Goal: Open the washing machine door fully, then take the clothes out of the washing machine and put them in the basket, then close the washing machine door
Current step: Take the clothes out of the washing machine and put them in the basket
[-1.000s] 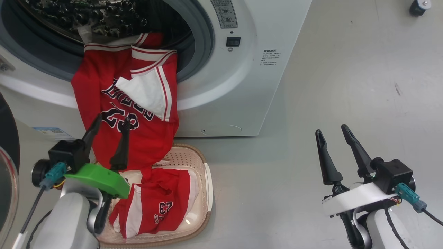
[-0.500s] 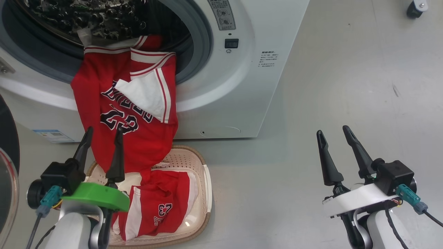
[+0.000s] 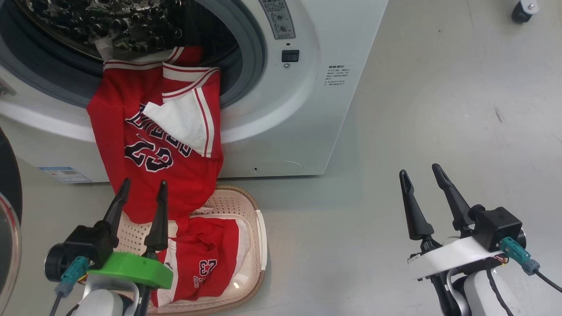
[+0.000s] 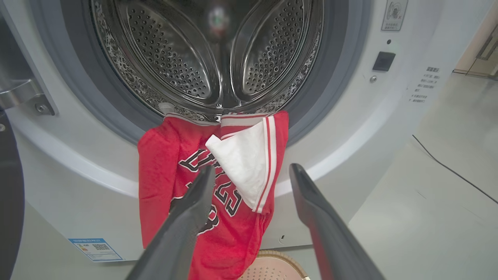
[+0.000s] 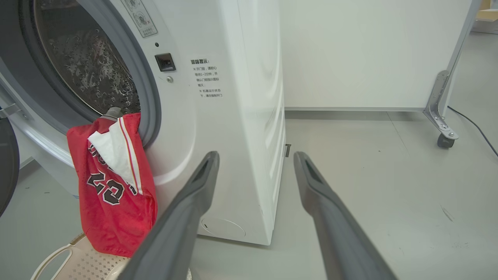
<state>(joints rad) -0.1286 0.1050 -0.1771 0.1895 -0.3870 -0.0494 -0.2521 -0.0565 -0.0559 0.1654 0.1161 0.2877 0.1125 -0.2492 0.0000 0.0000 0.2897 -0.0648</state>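
My left gripper (image 3: 145, 181) is open and holds nothing, just in front of the washing machine (image 3: 307, 109). My right gripper (image 3: 419, 169) is open too, off to the right of the washing machine. A red jersey (image 3: 153, 153) hangs out of the washing machine, down to the basket (image 3: 259, 228) in front of it. It looks soft, light and floppy, so I think I should pinch a thick fold near its top edge

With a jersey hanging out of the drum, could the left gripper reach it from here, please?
Probably yes: the left gripper is open, its fingers point at the hanging jersey, and nothing stands between them.
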